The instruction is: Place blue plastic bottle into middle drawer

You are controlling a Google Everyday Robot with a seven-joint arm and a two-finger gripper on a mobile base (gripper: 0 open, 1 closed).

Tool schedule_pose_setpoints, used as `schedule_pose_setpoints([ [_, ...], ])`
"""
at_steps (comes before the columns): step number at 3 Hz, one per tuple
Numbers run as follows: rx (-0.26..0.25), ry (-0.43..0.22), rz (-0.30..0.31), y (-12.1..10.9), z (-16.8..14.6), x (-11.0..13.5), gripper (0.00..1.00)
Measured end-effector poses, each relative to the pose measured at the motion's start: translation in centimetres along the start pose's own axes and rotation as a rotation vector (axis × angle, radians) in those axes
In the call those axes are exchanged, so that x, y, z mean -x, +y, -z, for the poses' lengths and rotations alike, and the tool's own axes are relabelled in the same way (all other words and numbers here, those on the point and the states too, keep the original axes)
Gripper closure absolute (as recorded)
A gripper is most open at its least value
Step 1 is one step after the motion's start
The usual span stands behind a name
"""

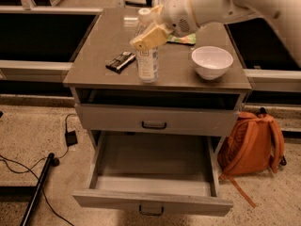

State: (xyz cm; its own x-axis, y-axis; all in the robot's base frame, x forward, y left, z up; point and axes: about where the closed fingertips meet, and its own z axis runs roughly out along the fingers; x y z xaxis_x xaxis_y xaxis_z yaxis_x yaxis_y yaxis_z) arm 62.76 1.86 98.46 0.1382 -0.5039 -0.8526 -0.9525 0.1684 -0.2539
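The blue plastic bottle [147,60], clear with a white cap and a pale label, is held upright near the front of the cabinet top [94,72]. My gripper [151,36] comes in from the upper right. Its tan fingers [146,39] are closed around the bottle's upper part, just under the cap. The middle drawer [153,204] is pulled fully out below, and its grey inside shows nothing in it. The upper drawer [154,119] above it is shut.
A white bowl [212,61] sits right of the bottle. A dark snack packet [121,61] lies to its left and a green packet [183,40] behind it. An orange backpack [251,142] leans beside the cabinet on the right. Cables and a black pole [35,187] lie on the floor at the left.
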Motion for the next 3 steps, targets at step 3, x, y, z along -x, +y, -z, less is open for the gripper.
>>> schedule_pose_setpoints([
  [3,-0.048,0.007,0.063,7.6,1.4,-6.0,1.0],
])
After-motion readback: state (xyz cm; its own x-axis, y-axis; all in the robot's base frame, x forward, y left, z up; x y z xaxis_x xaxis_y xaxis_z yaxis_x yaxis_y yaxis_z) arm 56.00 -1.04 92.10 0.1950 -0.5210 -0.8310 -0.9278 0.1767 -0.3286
